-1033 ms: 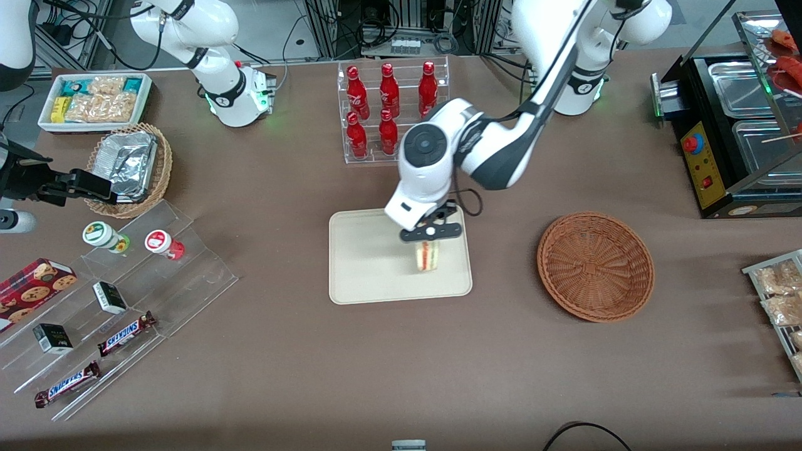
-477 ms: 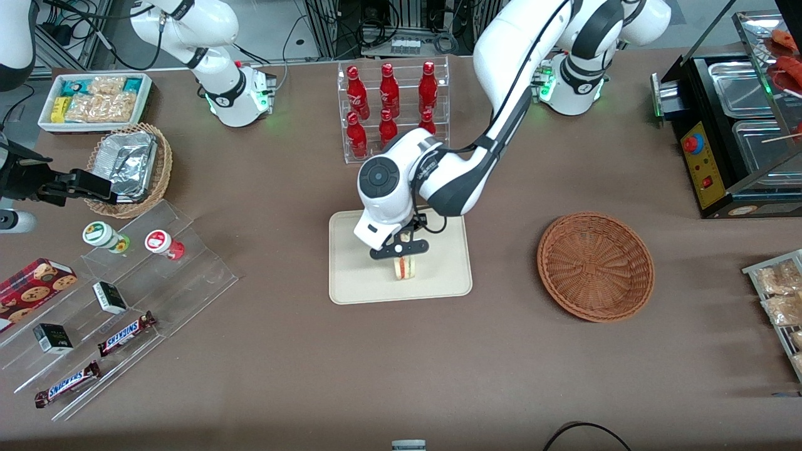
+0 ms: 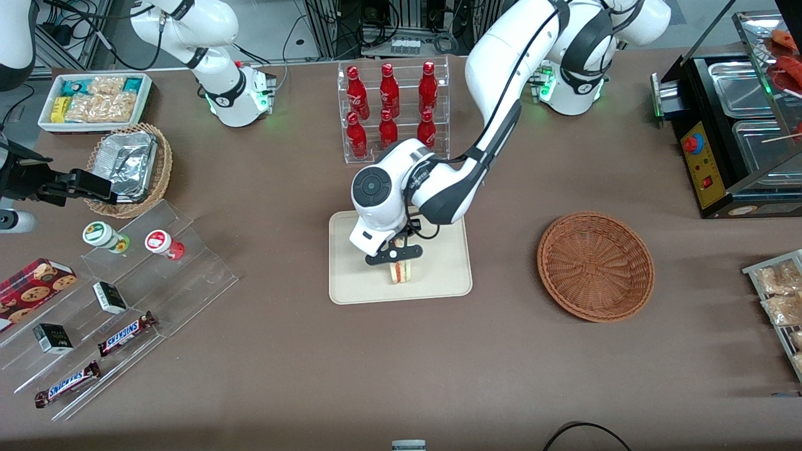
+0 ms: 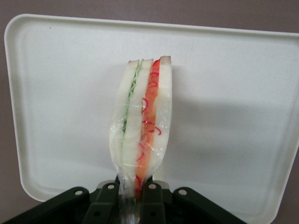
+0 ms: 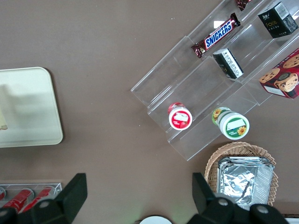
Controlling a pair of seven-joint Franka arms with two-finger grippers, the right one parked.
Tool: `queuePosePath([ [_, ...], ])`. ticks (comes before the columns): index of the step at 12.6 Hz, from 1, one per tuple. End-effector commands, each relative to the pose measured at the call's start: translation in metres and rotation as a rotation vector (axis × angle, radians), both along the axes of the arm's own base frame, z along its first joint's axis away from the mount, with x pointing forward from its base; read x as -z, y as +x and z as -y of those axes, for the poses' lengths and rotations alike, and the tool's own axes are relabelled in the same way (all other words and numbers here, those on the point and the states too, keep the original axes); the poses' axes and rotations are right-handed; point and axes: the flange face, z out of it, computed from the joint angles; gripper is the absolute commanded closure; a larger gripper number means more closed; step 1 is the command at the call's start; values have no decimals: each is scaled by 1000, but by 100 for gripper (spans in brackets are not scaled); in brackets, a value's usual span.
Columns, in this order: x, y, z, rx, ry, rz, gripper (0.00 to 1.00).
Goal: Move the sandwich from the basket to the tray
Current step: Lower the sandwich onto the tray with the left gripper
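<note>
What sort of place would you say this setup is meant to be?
Probably a lab mock-up of a snack counter: a rack of red bottles, Snickers bars on clear tiers, a food warmer. The gripper holds a sandwich over the tray.

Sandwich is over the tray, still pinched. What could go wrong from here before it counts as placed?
The gripper is shut on the sandwich by one narrow end, filling edge up, over the tray. Released from this edge-on pose, the wedge may topple or roll. The clear wrap bunched between the fingers might cling and drag it as the arm lifts. In the front view it hangs toward the tray's camera-side rim, so a tumble could carry it off.
</note>
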Motion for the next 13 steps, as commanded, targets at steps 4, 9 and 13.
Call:
queuePosePath([
  [4,5,-3,10,-45,10,6,100],
  [9,21,-4,10,-59,23,4,100],
  [13,24,-3,11,-58,17,13,0],
])
